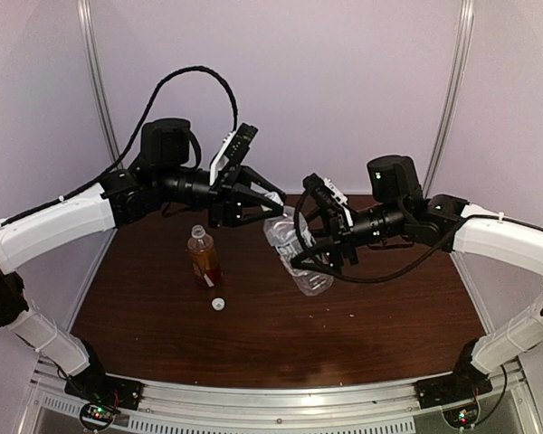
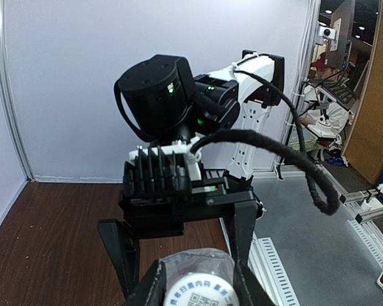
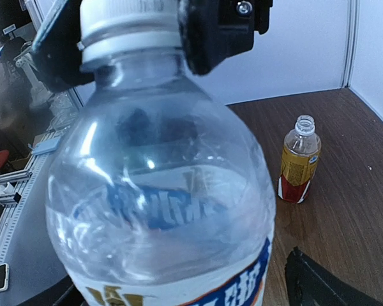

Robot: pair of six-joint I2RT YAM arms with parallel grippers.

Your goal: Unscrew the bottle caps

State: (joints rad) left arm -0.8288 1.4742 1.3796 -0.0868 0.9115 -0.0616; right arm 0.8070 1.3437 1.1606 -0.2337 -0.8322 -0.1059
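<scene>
Mid-air, left hand (image 1: 276, 208) clamped on cap (image 3: 127, 22), right hand (image 1: 319, 258) closing round clear bottle (image 3: 159, 191), fingers (image 3: 319, 284) mostly hidden

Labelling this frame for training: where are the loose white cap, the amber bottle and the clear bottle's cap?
loose white cap (image 1: 218, 304): top external view, its top face.
amber bottle (image 3: 299, 167): right wrist view, its yellow label.
clear bottle's cap (image 3: 129, 24): right wrist view, its white side wall.
</scene>
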